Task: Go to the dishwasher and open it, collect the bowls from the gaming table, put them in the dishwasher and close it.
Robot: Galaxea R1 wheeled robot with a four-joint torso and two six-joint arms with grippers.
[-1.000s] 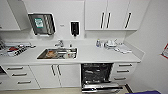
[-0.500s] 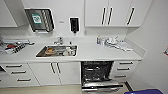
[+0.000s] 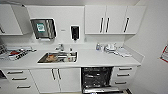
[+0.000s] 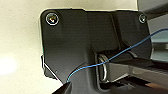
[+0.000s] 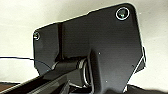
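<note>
- No brand or writing legible anywhere. Steel paper-towel dispenser (image 3: 43, 28) on the wall carries a green-and-white label, text too blurred to read. Red-edged sign (image 3: 165, 53) on the right wall, also unreadable.
- Dishwasher (image 3: 97, 78) sits under the white countertop (image 3: 105, 59), right of centre in the head view, between the double cabinet doors (image 3: 56, 79) under the sink and a stack of drawers (image 3: 124, 75).
- Its door (image 3: 101, 89) is dropped open, hinged at the bottom, lying roughly flat and pointing out from the cabinets toward the camera. Dark cavity faces the robot; wire racks visible inside, contents too murky to make out.
- Unit is about as wide as one cabinet; the opening's longer side reads as its width.
- Steel sink (image 3: 58, 57) is set in the counter to the left of the dishwasher, with a tap (image 3: 60, 47) behind it and something brownish in the basin.
- Black soap dispenser (image 3: 74, 32) on the wall above the sink. White wall cupboards (image 3: 113, 19) with dark bar handles above the dishwasher side.
- Small bottle and pale clutter (image 3: 110, 48) on the counter at the back, above the dishwasher; a tray of mixed items (image 3: 16, 54) at far left.
- Lowered door takes up the floor space directly in front of the unit.
- Grippers: both wrist views show the dark mounting plate and a thin cable against a pale wall; cannot tell how far either hand is open or whether it holds anything.
</note>
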